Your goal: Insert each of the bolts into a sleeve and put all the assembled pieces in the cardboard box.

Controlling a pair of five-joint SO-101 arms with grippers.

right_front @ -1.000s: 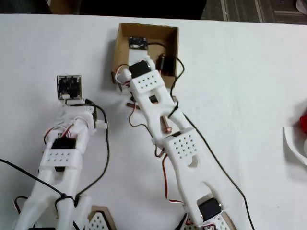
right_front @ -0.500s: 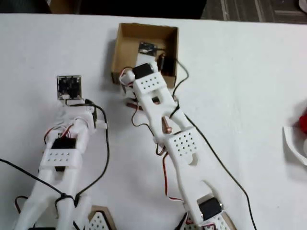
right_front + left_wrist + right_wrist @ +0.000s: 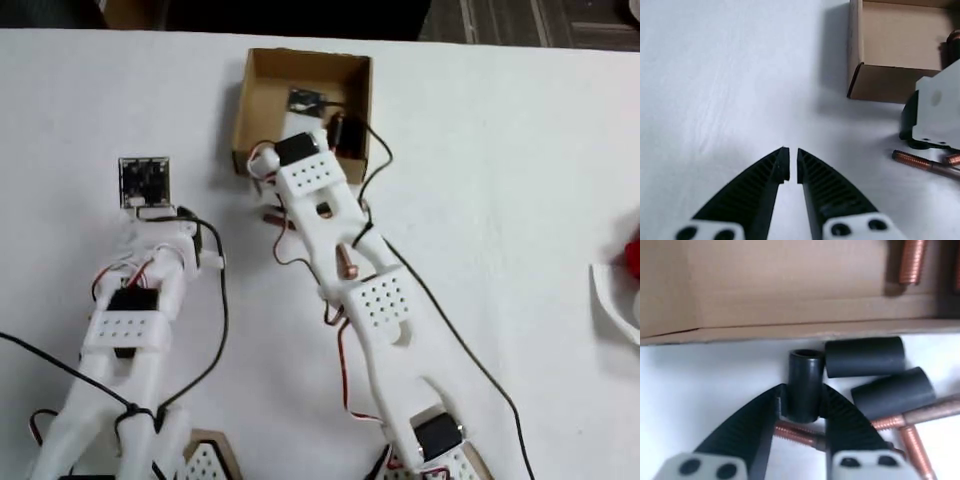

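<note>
Sleeve (image 3: 804,410) sits clamped between the right hand's (image 3: 802,391) fingers (image 3: 757,422), long axis in line with them and open end toward the cardboard box (image 3: 765,332) just ahead, while a loose bolt (image 3: 796,434) lies crosswise nearer the palm.

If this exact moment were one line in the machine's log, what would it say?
right gripper: shut on sleeve outside cardboard box | left gripper: shut, empty, over table | loose: two sleeves, bolts

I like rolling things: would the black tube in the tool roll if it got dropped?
Probably: the sleeve is round, so sideways it likely rolls. It seems stiff, unsquashed in the right tool. Its smooth wall might slip.
</note>
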